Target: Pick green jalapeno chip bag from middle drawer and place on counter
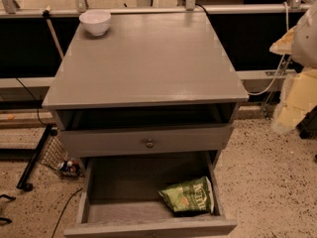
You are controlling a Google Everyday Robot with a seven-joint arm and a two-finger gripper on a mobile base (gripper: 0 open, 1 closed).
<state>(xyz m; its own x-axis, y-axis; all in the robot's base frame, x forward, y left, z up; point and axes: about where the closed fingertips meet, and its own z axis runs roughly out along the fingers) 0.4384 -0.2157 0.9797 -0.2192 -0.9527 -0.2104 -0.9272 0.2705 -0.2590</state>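
The green jalapeno chip bag [189, 195] lies in the pulled-out middle drawer [124, 188], at about 4 o'clock on the drawer's grey floor, pressed close to the right side wall and near the front wall; it rests tilted and crinkled, with white "KETTLE" lettering running up toward 1 o'clock and a small orange-red round mark beside it; no other writing on it can be read. Above it sits an upper drawer [109, 142] with a flat grey front and a round metal knob [149, 143] at its middle; over that spreads the counter [148, 63], slightly glossy, overhanging its edges; a white bowl [95, 22] stands on it at 11 o'clock. The gripper [290, 110] hangs as a pale, blurred shape at 3 o'clock of the view, beside the cabinet and well apart from the bag; its fingers are apart. On the speckled floor [267, 182] at 8 o'clock stands a wire basket [57, 155]; a black cable [67, 207] trails near it.
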